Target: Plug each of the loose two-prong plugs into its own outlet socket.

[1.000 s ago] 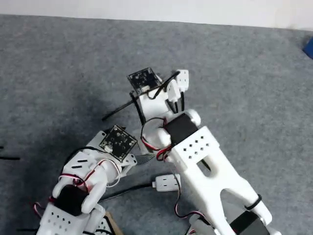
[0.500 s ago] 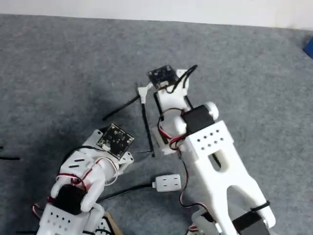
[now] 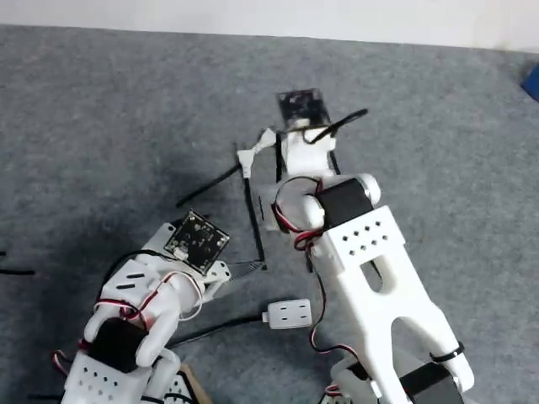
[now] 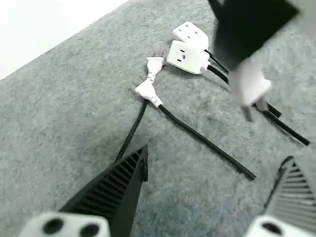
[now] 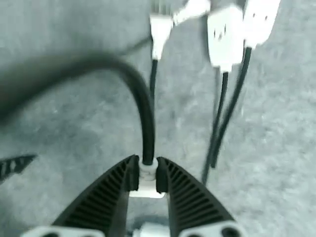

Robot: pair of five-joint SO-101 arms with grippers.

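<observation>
Your right pincer [image 5: 146,165] pinching a white plug [image 5: 144,183], long axis across it, cord end pointing up, left pincer [image 4: 216,155] spread.

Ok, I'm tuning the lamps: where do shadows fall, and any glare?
High view: a soft shadow darkens the mat beside the left arm, no glare. Left wrist view: soft shadows run beside the cords. Right wrist view: no glare on the plug in the right claw.

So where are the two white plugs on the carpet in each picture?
High view: the plug pair lies beside the right arm's tip.
Left wrist view: beside two white sockets.
Right wrist view: beyond the right gripper, beside those sockets.
Shared landmark: their black cords.
</observation>
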